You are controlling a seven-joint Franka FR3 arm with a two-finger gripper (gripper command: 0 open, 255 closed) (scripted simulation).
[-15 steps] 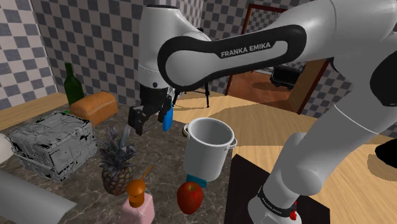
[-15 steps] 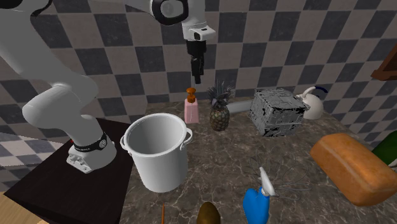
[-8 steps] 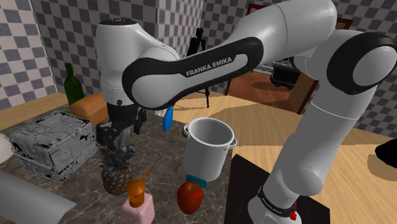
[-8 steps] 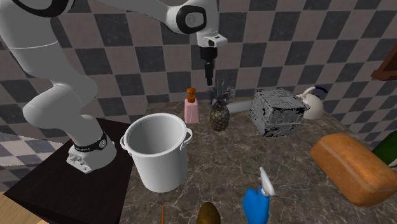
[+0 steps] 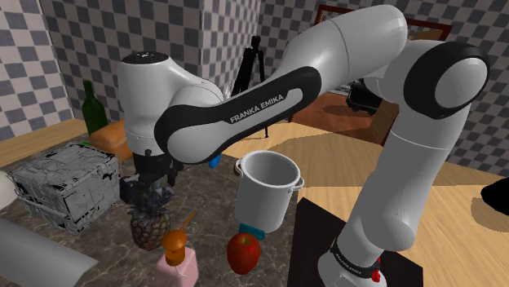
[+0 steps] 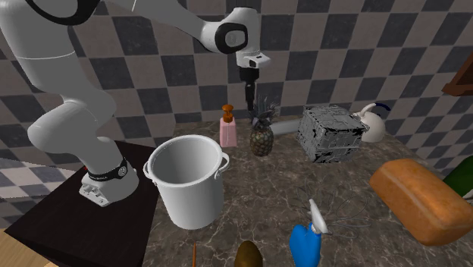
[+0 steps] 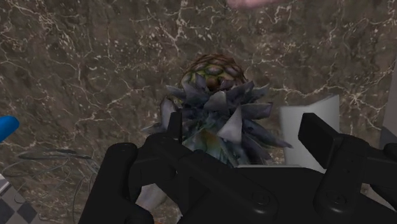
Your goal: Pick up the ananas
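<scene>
One of three steps looks done: black two-finger gripper (image 6: 249,105) hangs at the crown of the brown, spiky-leaved pineapple (image 6: 261,140), fingers spread, no grip. Pineapple stands upright beyond the grey cylindrical pot (image 6: 186,193), toward the second exterior view's right. Closing and lifting remain.

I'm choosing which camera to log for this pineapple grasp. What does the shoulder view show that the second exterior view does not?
Shoulder view: a red apple near the white pot, and a black tripod on the wooden floor beyond the counter. Second exterior view: a brown rounded object at its bottom edge, beside the blue spray bottle. Shared: the open pincer at the pineapple's crown, the pink soap bottle, the grey box and the bread loaf.
</scene>
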